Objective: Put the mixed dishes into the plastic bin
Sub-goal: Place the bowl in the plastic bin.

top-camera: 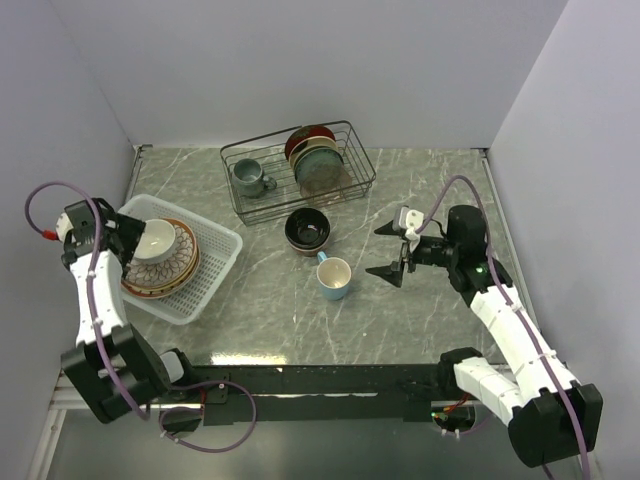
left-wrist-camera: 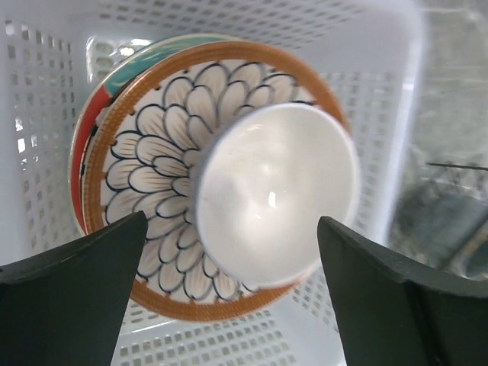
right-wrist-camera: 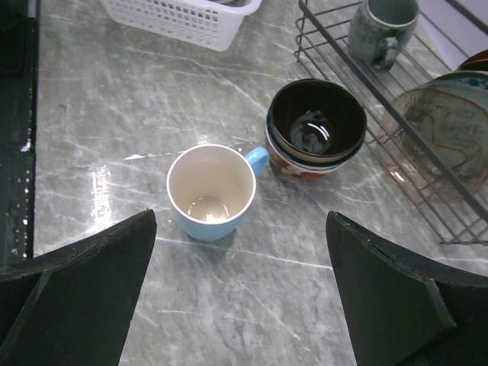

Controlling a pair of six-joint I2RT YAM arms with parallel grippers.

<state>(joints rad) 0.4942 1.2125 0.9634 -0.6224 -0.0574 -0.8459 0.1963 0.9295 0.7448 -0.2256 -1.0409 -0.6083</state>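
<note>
The white lattice plastic bin [top-camera: 215, 265] at the left holds a stack of plates [top-camera: 178, 268] with a cream bowl [top-camera: 155, 240] on top. In the left wrist view the cream bowl [left-wrist-camera: 276, 202] rests on a petal-patterned, tan-rimmed plate [left-wrist-camera: 152, 168] over a teal, red-rimmed plate [left-wrist-camera: 130, 72]. My left gripper [top-camera: 122, 243] is open just above the bowl, holding nothing. A light blue mug [top-camera: 334, 277] and a dark bowl with a red pattern [top-camera: 308, 230] stand on the table. My right gripper [top-camera: 395, 251] is open, just right of the mug [right-wrist-camera: 211, 191] and the dark bowl [right-wrist-camera: 316, 130].
A black wire rack [top-camera: 298, 168] at the back holds a grey mug [top-camera: 250, 178] and upright red, green and brown plates [top-camera: 315, 155]. The marble table [top-camera: 400, 310] is bounded by white walls. The bin's corner [right-wrist-camera: 183, 19] shows in the right wrist view.
</note>
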